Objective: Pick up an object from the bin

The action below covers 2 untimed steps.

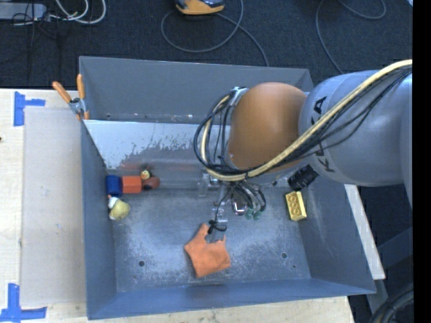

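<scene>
Grey metal bin seen from above, gripper low over the front middle, its tip touching the top corner of a crumpled orange cloth-like piece, jaws too hidden to tell open from closed, yellow brick lying apart to the right.

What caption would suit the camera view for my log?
Gripper at the top corner of a crumpled orange piece on the bin floor; a yellow brick lies apart.
</scene>
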Each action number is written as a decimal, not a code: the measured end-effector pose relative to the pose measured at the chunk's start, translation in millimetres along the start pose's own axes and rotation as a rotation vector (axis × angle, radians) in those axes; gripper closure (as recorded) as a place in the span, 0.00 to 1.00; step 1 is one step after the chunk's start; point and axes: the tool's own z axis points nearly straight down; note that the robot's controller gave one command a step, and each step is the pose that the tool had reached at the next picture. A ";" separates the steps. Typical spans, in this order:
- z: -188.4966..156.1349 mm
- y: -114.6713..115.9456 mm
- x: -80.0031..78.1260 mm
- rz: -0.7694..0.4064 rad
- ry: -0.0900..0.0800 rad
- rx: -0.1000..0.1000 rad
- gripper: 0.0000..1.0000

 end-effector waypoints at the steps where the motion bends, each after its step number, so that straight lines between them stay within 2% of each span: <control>1: 47.2 -24.3 28.0 -0.160 0.007 0.003 0.00; 2: 66.3 -29.4 36.4 -0.293 0.008 0.001 0.00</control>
